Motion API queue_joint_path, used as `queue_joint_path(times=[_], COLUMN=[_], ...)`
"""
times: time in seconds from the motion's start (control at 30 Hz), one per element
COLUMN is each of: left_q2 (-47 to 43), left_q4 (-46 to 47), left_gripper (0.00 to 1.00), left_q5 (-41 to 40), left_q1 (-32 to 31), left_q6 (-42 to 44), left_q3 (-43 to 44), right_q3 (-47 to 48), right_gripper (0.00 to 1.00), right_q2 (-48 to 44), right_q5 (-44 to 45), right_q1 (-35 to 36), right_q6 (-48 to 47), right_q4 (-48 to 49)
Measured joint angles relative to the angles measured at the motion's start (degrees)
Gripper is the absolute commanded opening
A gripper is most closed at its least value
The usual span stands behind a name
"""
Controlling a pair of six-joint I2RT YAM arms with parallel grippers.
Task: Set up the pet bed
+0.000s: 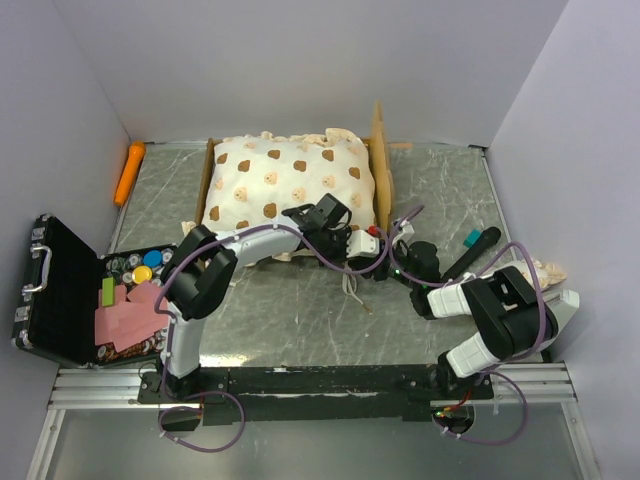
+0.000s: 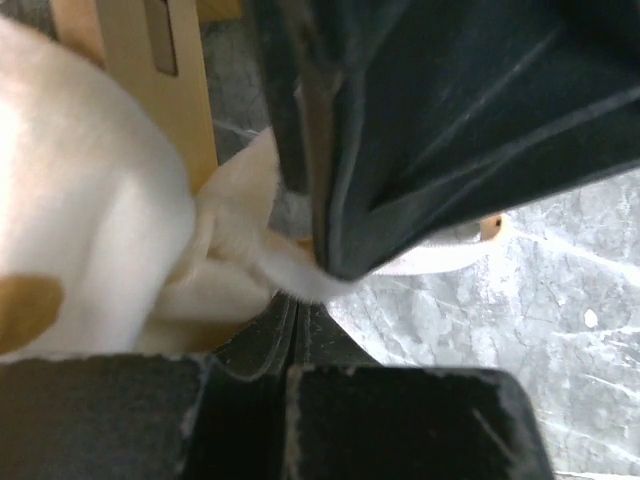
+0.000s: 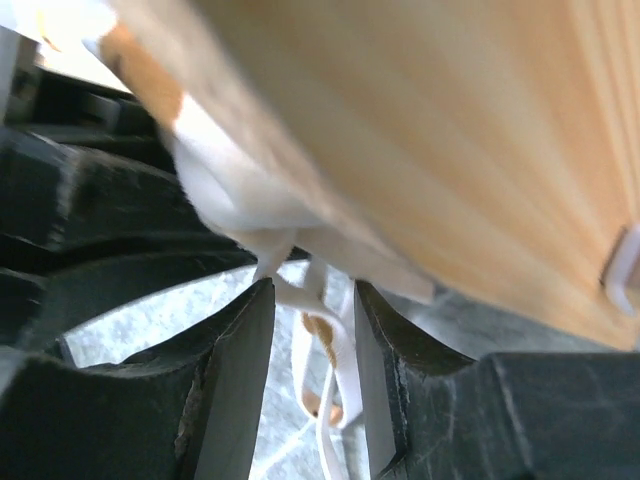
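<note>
Overhead view: a grey marbled bench [image 1: 300,310] w/ white walls on three sides. The pet bed [image 1: 208,180], a light-wood frame, sits at back-centre, long side running L–R. A cream bear-print mattress [image 1: 290,180] fills it, puffed up above the rails. The tall headboard [image 1: 380,160] stands at the bed's R end.

L arm [image 1: 205,285] reaches from its base at the near edge up and across to the bed's near-R corner. R arm [image 1: 505,310] bends in from the R side to the same corner, so both wrists sit just beside each other there. Thin white ties hang off that corner onto the bench.

L wrist view: L jaws are clenched tight, no gap btwn them. A white ruffle [image 2: 240,220] from the mattress edge lies right at their tips; can't tell if it's pinched. The wood rail and bench show behind, w/ a dark gripper body filling the upper R.

R wrist view: R jaws are released, standing apart. A white tie strip [image 3: 298,370] w/ a tan bead [image 3: 318,325] hangs loose in the gap, not squeezed. A blurred wood panel of the bed fills the upper R.

Elsewhere: an open black case [image 1: 60,300] at far L, w/ pink pieces and coloured caps inside. An orange stick-like item [image 1: 130,172] lies at the back-L corner. A black tool w/ a teal tip [image 1: 478,248] lies R of the bed. A bit of cream fabric [image 1: 548,270] shows at the R edge, partly hidden by the R arm.
</note>
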Motion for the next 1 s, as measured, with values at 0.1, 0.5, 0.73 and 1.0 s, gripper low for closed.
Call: queue_joint_path(times=[0.1, 0.5, 0.73, 1.0], left_q2=[0.4, 0.6, 0.6, 0.9], left_q4=[0.5, 2.1, 2.3, 2.6], left_gripper=[0.01, 0.01, 0.01, 0.01], left_q5=[0.5, 6.5, 10.5, 10.6], left_q1=[0.0, 1.4, 1.9, 2.1], left_q6=[0.5, 1.6, 4.8, 6.0], left_q3=[0.0, -0.4, -0.4, -0.4], right_q3=[0.0, 0.3, 1.3, 1.5], right_gripper=[0.43, 0.35, 0.38, 0.41], right_q2=[1.7, 3.3, 7.4, 10.2], right_q5=[-0.9, -1.2, -2.1, -3.7], right_q1=[-0.1, -0.3, -0.4, -0.4], right_q6=[0.6, 0.9, 0.6, 1.3], right_q4=[2.9, 4.2, 4.7, 7.7])
